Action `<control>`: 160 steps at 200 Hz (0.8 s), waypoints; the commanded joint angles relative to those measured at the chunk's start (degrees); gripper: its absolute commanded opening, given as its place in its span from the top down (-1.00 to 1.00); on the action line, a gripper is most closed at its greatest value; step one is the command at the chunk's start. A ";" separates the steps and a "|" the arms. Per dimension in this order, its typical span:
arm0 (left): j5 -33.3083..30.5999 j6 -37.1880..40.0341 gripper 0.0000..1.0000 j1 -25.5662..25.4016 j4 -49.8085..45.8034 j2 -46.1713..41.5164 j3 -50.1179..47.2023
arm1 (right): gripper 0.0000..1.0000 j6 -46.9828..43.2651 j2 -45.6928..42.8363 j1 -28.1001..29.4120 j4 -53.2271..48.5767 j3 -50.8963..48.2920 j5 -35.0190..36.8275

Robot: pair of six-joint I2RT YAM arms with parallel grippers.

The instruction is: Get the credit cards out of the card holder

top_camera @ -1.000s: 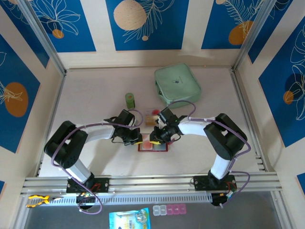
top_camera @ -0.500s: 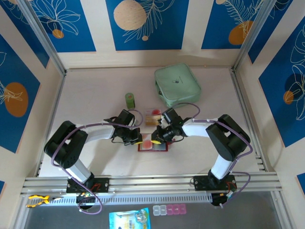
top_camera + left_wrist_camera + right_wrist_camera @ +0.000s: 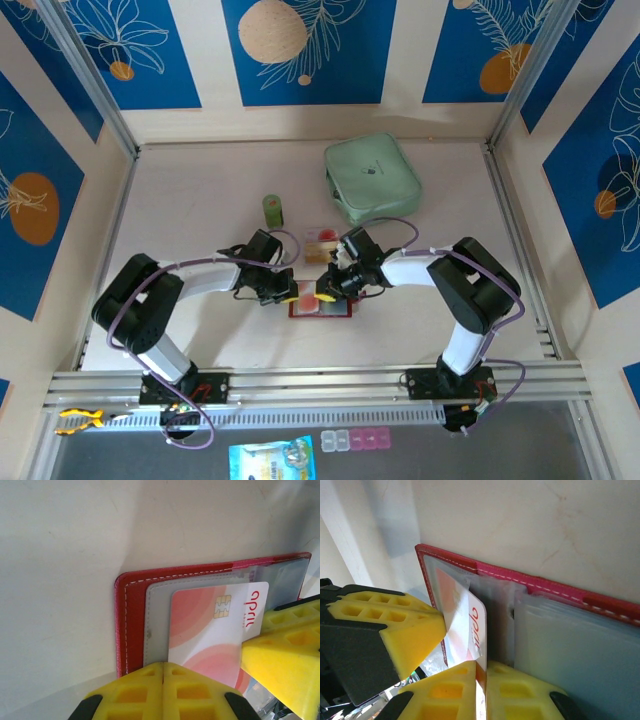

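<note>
Pale desk (image 3: 200,190) with open red card holder (image 3: 131,625); left claw (image 3: 163,692) pressed together at its edge, right claw (image 3: 481,690) closing on a credit card (image 3: 205,630).

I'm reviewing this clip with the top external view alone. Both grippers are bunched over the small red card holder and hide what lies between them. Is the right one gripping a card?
Observer: Not yet. In the right wrist view the right gripper is part open around a thin pink-and-white chip card, with the card's lettered end between the pads.
Operator: And the left one?
Observer: The left gripper is shut with nothing seen between its pads. Its tips are set on the flat red stitched card holder, beside the card's long edge.
Operator: Is the card free?
Observer: Not yet. Only the lettered end sticks out of the greyish clear sleeve; the rest appears to lie inside.
</note>
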 commanded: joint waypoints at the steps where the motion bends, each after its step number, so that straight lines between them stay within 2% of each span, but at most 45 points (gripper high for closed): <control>1: -1.39 0.76 0.91 -0.19 -3.15 -0.24 -1.17 | 0.77 -0.52 -2.45 -0.49 -2.33 -1.19 0.94; 77: -1.73 0.67 0.91 -0.16 -3.41 -0.43 -1.17 | 0.77 -3.91 -7.39 -3.26 -8.34 -2.38 2.40; 160: -1.64 -0.42 0.91 -0.15 -2.83 -2.96 -2.92 | 0.82 -11.16 -10.10 -2.17 -21.74 4.09 7.51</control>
